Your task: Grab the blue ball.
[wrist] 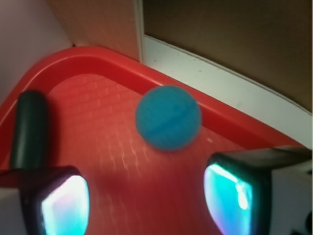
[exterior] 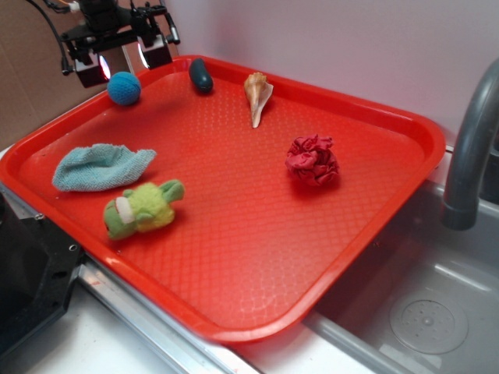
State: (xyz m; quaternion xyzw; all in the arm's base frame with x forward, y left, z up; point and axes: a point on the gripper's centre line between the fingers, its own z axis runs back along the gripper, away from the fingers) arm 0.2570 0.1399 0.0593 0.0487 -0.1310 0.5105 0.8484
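Gripper point(exterior: 125, 54) hangs above the tray's point(exterior: 234, 202) far left corner, jaws wide, holding nothing. Ball point(exterior: 124, 88) sits on the tray just below it, near the rim; wrist view shows ball point(wrist: 168, 117) ahead of the fingers point(wrist: 239, 191). No readable writing anywhere.
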